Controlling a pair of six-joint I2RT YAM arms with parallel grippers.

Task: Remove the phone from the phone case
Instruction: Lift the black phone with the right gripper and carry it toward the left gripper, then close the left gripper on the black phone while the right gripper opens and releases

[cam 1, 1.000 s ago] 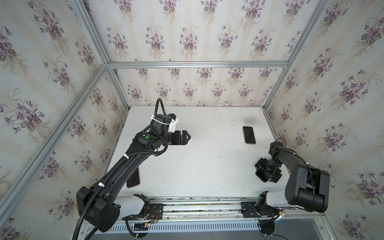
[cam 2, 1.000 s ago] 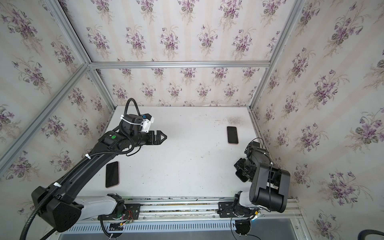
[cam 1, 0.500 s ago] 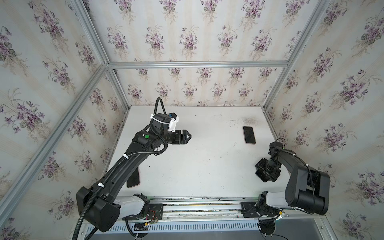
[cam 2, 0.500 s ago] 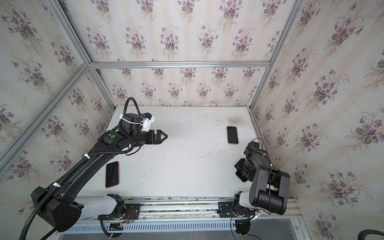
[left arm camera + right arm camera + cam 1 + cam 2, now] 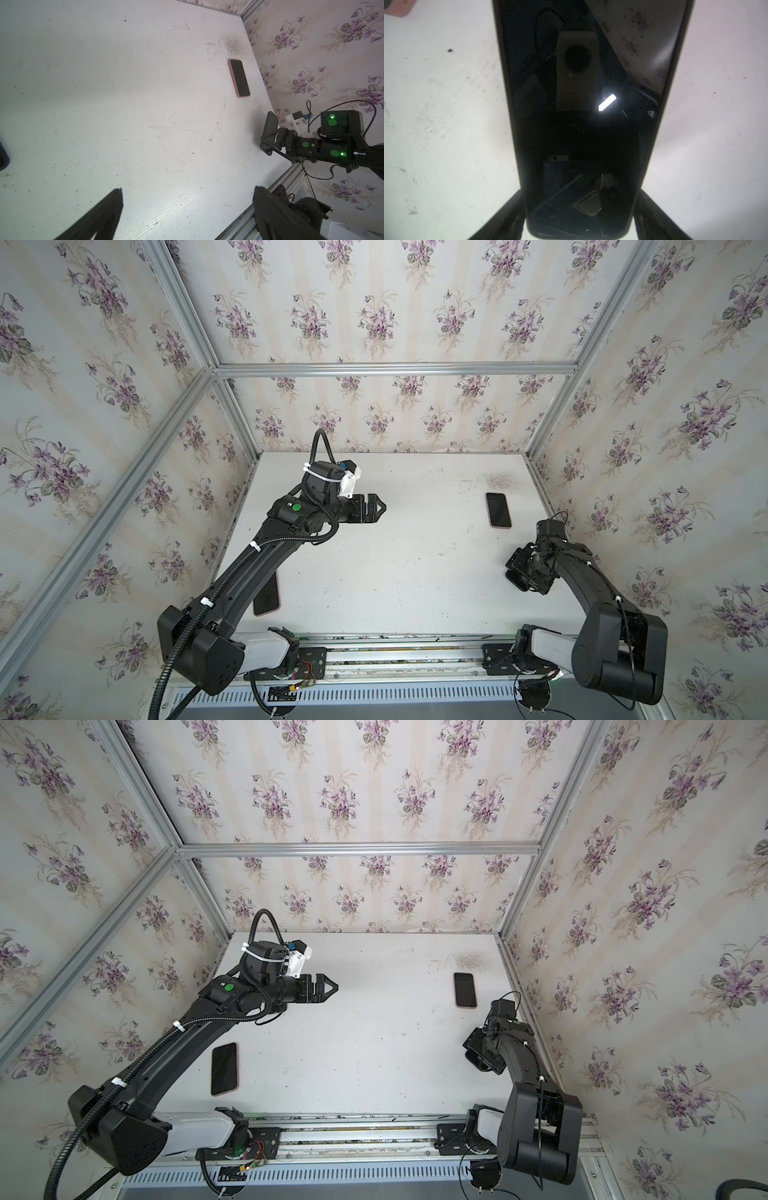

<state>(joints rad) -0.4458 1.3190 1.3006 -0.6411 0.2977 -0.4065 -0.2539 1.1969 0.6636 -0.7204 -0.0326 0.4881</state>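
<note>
top views: left gripper [image 5: 376, 510] is spread wide and empty, pointed across the table [image 5: 415, 572] toward right gripper [image 5: 517, 572]. left wrist: phone [image 5: 270, 122] is seen held by right gripper, well apart ahead. right wrist: phone is clamped across its width, long axis run out past the fingers [image 5: 504, 220].

The table [image 5: 415, 572] is white, flecked with dark specks, with a grey smudge [image 5: 500, 480] at the far right. The walls [image 5: 374, 315] wear pale cream stripes with purple violets and green leaves. The frame [image 5: 395, 369] is silver. The left arm [image 5: 257, 564] and right arm [image 5: 590, 585] are black with white base links. The left one bears a green dot [image 5: 296, 507] and a white mount [image 5: 348, 485]. The far phone [image 5: 498, 510] and the near phone [image 5: 224, 1069] have black screens and pink rims. The black phone [image 5: 581, 124] is glossy and dark-rimmed.
</note>
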